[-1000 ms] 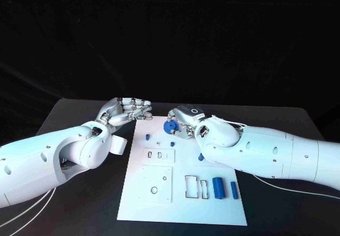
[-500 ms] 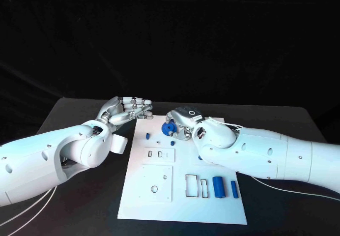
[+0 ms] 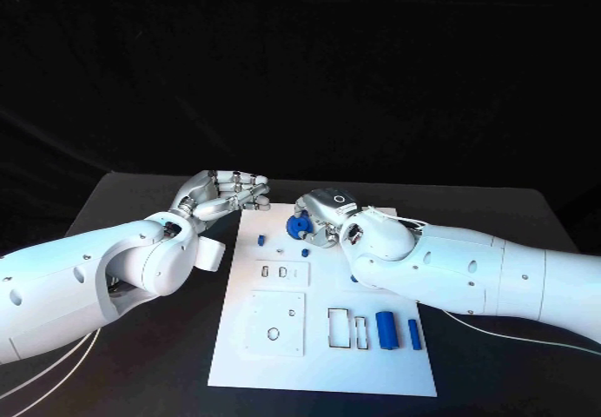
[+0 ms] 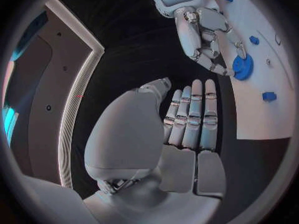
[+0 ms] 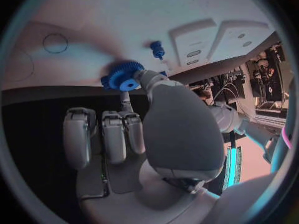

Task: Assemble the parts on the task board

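Right hand [image 3: 328,217] is pinching the blue gear [image 3: 300,225] over the task board [image 3: 323,365]. Gear is looking light, rigid and toothed, so gripping by the rim seems best. Left hand [image 3: 228,196] is holding nothing, its fingers nearly straight.

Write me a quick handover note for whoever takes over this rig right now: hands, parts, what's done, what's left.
Right hand holds the blue gear over the far end of the white board. Left hand holds nothing, fingers nearly straight, beside the board's far left corner. Two small blue pegs sit near the gear; two blue cylinders lie at the board's near right by the rectangular slots. Done: gear picked up. Left: seat the gear, then place the remaining parts.
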Controlling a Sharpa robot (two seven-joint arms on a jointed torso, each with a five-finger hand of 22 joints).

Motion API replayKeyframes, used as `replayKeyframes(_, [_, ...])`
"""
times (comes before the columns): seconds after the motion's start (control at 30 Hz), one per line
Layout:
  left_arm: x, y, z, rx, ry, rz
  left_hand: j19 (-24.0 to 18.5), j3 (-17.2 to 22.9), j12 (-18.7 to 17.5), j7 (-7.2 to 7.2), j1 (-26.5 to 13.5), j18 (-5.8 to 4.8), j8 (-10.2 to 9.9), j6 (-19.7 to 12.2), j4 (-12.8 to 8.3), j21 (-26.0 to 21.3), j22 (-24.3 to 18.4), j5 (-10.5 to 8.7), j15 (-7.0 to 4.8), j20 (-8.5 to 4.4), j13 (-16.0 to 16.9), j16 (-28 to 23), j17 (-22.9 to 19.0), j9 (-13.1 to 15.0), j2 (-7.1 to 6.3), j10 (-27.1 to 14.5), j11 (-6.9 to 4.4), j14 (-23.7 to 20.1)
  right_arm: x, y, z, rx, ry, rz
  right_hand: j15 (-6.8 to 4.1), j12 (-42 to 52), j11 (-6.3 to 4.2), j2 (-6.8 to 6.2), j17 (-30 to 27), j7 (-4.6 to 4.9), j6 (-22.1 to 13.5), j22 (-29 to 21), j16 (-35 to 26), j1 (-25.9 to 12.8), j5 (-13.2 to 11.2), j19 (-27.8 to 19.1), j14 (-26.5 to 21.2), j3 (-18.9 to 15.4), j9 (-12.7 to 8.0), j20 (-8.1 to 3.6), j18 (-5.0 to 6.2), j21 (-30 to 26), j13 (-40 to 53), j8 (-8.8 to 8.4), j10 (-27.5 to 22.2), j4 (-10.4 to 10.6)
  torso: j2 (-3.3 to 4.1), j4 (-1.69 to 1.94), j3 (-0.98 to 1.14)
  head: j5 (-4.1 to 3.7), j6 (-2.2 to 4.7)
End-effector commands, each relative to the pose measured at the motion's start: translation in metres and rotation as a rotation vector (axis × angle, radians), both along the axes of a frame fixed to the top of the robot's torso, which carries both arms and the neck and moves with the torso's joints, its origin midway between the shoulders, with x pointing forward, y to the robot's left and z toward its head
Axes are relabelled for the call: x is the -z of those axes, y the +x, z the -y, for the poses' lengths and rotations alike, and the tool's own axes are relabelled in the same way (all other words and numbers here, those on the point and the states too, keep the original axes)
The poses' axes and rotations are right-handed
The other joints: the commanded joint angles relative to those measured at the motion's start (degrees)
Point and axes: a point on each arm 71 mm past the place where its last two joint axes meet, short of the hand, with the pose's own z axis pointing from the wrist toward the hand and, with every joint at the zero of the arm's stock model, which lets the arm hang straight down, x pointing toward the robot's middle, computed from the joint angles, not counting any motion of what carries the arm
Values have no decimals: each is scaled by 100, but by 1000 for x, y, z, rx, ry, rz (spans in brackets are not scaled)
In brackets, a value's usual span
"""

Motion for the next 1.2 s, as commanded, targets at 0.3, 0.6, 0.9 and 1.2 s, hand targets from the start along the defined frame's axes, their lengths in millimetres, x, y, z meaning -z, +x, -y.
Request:
replayKeyframes(0.3, [-1, -1, 2, 19, -9, 0, 11, 48, -33, 32, -32, 24, -39, -13, -7, 0, -10, -38, 22, 24, -5, -35, 21, -6, -36, 6, 37, -27, 3, 1, 2, -5, 3, -45, 131, -65, 127, 189, 1396, 93, -282, 767, 11, -963, 17, 51, 575, -717, -15, 173, -81, -38, 1413, -392, 533, 112, -3, -9, -2, 10, 3])
replayKeyframes(0.6, [-1, -1, 2, 20, -8, -3, 11, 53, -33, 34, -48, 23, -40, -12, -2, -1, -12, -39, 23, 26, -5, -38, 26, -6, -33, 6, 39, -27, 11, 4, 9, 19, 0, -153, 119, -29, 111, 349, 1431, 71, -194, 804, 18, -1369, 31, 77, 582, -1126, 44, 164, -89, -18, 1452, -447, 563, 117, -1, -6, 1, 4, 1])
replayKeyframes(0.9, [-1, -1, 1, 20, -8, -4, 11, 57, -33, 34, -57, 23, -41, -11, 2, -2, -13, -39, 24, 27, -5, -40, 29, -6, -29, 5, 40, -27, 14, 6, 16, 47, -2, -196, 108, -17, 97, 404, 1435, 55, -146, 812, 19, -1425, 31, 83, 583, -1177, 64, 156, -90, -14, 1466, -442, 573, 120, -1, -6, 0, -3, 1])
replayKeyframes(1.2, [-1, -1, 1, 20, -7, -5, 11, 57, -33, 34, -57, 23, -41, -11, 2, -2, -13, -39, 24, 27, -5, -40, 29, -6, -29, 5, 40, -27, 11, 1, 22, 55, 15, -189, 100, -2, 87, 436, 1434, 42, -111, 823, 19, -1430, 35, 90, 583, -1188, 77, 150, -93, -6, 1483, -433, 585, 111, -2, -3, 2, 5, 1])
